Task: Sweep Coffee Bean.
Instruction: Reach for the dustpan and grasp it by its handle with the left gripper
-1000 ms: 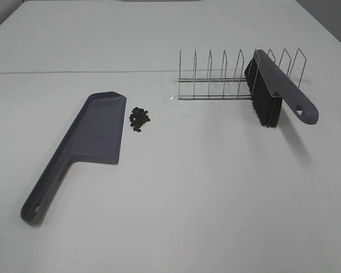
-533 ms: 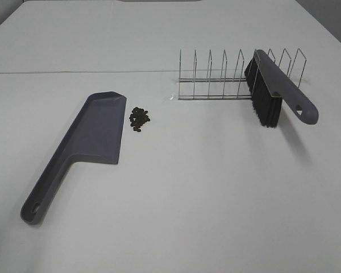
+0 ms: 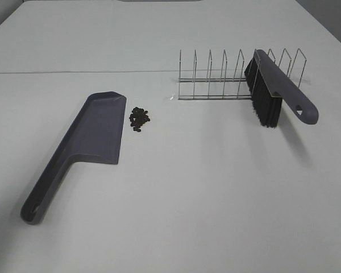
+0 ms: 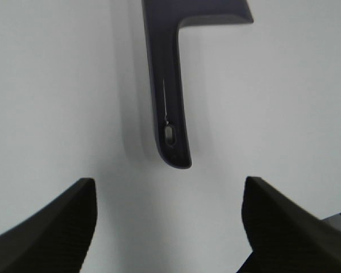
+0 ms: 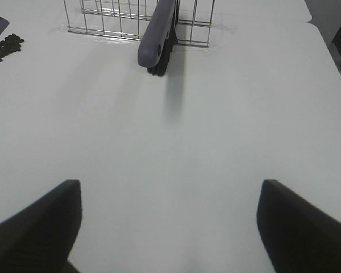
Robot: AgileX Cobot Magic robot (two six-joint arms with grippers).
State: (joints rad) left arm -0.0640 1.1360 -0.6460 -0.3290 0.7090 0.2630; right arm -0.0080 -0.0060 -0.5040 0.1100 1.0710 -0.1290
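Left of centre, dustpan (image 3: 94,133): we note a grey pan lying flat, its mouth toward the top of the high view and its long handle running to the lower left. The pan's right edge is just beside the bean pile, not touching it.
Wire rack (image 3: 216,74): a row of thin upright loops, upper right of the high view, standing on the table.
Brush (image 3: 273,91): it is set in a slot near the rack's right end. The black bristles point down at the table and the grey handle sticks out toward the lower right.
In the way: nothing lies between pan and beans. Rack and brush stand well apart, to the right.
Coffee beans (image 3: 139,119): a small dark heap on the bare table, left of centre and above the middle of the high view.
Left gripper (image 4: 169,187): jaws spread wide, holding nothing. The dustpan's handle end lies just ahead of the gap. We cannot see the beans from this wrist.
Right gripper (image 5: 170,190): jaws wide apart and empty. The beans sit at the far upper left of its view, well apart. The brush handle is ahead, upper centre.
Table (image 3: 204,193): plain white and matte, with a thin seam (image 3: 74,71) crossing the upper part.
Room: grey corners show beyond the table's far edge, with no detail we can read.
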